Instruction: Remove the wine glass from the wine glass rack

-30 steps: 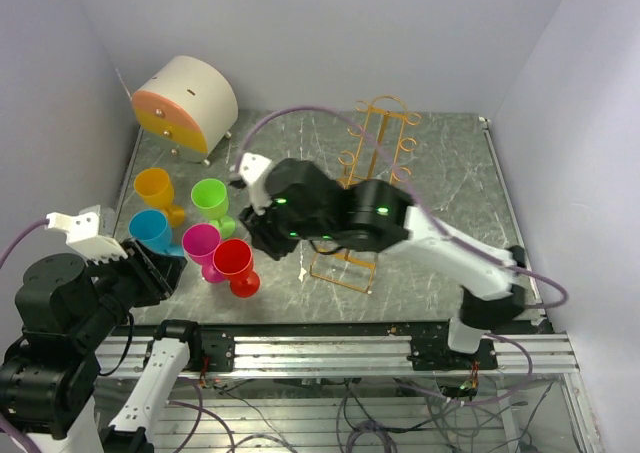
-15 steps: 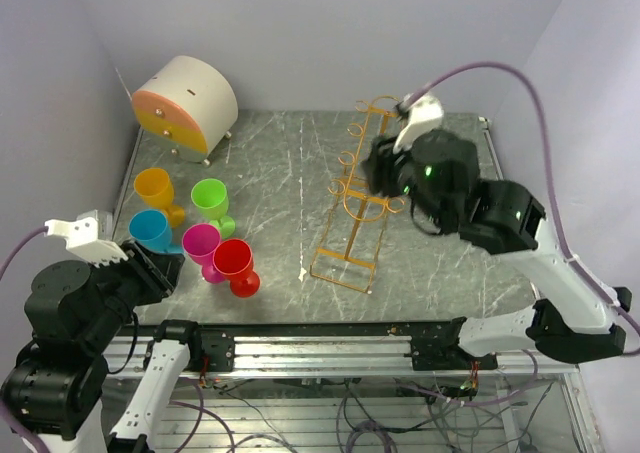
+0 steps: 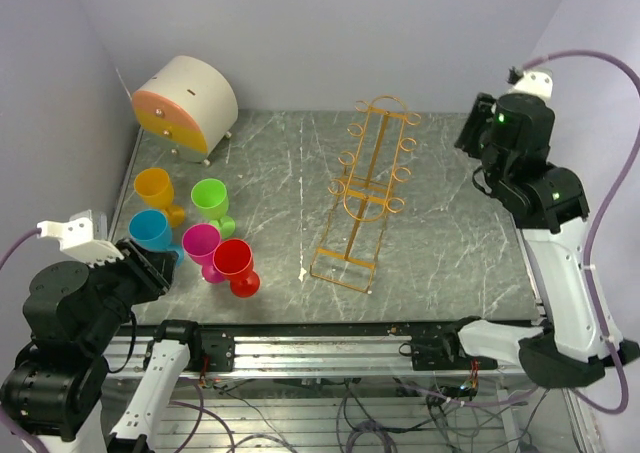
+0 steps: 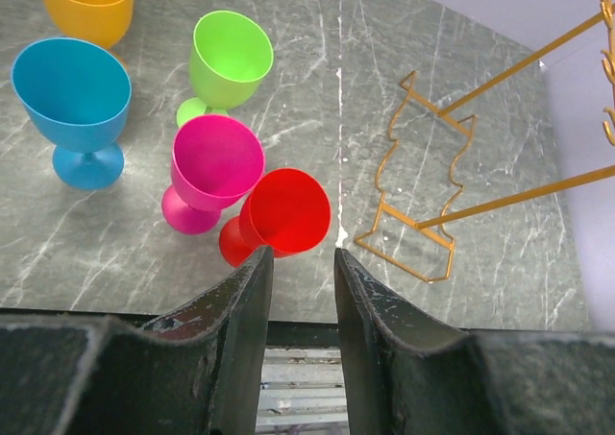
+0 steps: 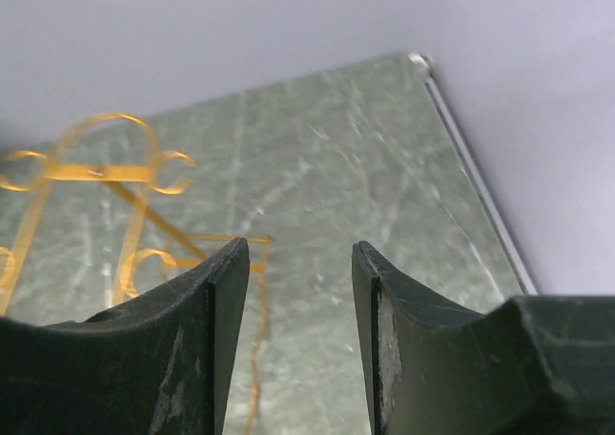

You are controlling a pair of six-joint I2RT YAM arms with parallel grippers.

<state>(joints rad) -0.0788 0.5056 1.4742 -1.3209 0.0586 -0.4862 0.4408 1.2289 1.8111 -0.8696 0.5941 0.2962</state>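
In the middle of the top view I see the wine glass rack (image 3: 365,198), golden-orange wire, on a grey-green marbled table (image 3: 280,153) veined with white. At the left stand five plain-coloured glasses: orange glass (image 3: 155,188), green glass (image 3: 210,195), blue glass (image 3: 149,229), magenta glass (image 3: 201,243) and red glass (image 3: 233,260). At the upper left is a cream drum (image 3: 185,98) with an orange face.

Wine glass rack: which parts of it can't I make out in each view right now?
Left wrist view: the wine glass rack shows only its base and two rails; most hooks run off the right edge.
Right wrist view: the rack is blurred, its lower part hidden behind the right end effector.
Top view: the thin hooks are too small to check closely.
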